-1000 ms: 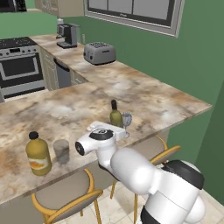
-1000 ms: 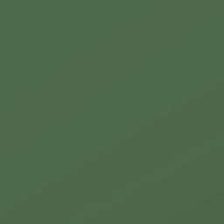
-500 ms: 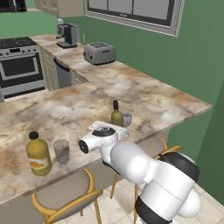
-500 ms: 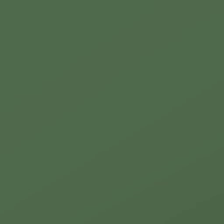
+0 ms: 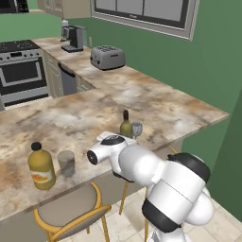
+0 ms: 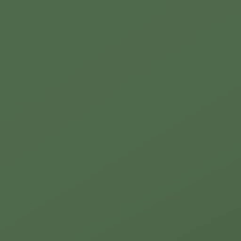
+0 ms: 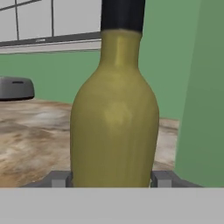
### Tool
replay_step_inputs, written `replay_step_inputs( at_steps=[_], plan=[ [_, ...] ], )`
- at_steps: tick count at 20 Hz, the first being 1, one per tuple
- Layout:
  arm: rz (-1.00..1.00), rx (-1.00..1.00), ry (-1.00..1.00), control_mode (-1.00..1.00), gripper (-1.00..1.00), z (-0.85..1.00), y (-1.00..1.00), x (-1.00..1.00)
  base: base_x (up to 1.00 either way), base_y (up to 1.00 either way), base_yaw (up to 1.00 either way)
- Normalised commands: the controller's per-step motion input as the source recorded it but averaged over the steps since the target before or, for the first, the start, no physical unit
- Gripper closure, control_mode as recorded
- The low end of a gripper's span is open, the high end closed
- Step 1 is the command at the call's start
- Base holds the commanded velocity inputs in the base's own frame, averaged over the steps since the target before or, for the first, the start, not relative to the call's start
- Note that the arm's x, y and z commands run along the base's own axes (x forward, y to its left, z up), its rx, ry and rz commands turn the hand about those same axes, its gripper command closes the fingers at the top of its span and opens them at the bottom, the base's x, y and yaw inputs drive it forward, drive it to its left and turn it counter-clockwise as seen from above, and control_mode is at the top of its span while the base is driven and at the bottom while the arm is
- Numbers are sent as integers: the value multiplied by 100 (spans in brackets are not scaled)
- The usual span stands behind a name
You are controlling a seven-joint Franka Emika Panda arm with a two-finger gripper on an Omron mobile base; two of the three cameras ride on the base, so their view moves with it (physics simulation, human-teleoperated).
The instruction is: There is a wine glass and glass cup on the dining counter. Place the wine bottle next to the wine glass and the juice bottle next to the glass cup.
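While the hand view frames the wine bottle [image 7: 114, 118] close up, smooth olive body with a dark neck cut off at the top, the left base view shows it upright on the marbled counter [image 5: 179, 113] beside the stemmed wine glass [image 5: 137, 128]. Claw [image 7: 112, 178] closed on the bottle, grey fingers [image 7: 59, 178] pressing each flank. Juice bottle [image 5: 40, 166] and tumbler [image 5: 66, 163] stand together, well apart from it. Claw itself hidden behind the arm in the left base view.

Smooth, satiny olive-green glass wine bottle [image 7: 114, 127]; polished beige-brown marbled stone bench [image 5: 66, 118]; brushed grey metal toaster [image 5: 108, 57].
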Motion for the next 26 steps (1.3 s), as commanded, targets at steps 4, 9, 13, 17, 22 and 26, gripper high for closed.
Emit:
replay_step_inputs(
  at_steps=[4,9,13,17,22,26],
  plan=[
    [0,0,0,-100,100,-18,3,7,0,0,0],
    [0,0,0,-100,100,-17,9,5,0,0,0],
    [0,0,0,-100,100,-14,12,5,0,0,0],
    [0,0,0,-100,100,-13,9,8,0,0,0],
    [0,0,0,-100,100,-11,2,5,0,0,0],
    [1,0,0,-100,100,-16,0,1,0,0,0]
  ],
)
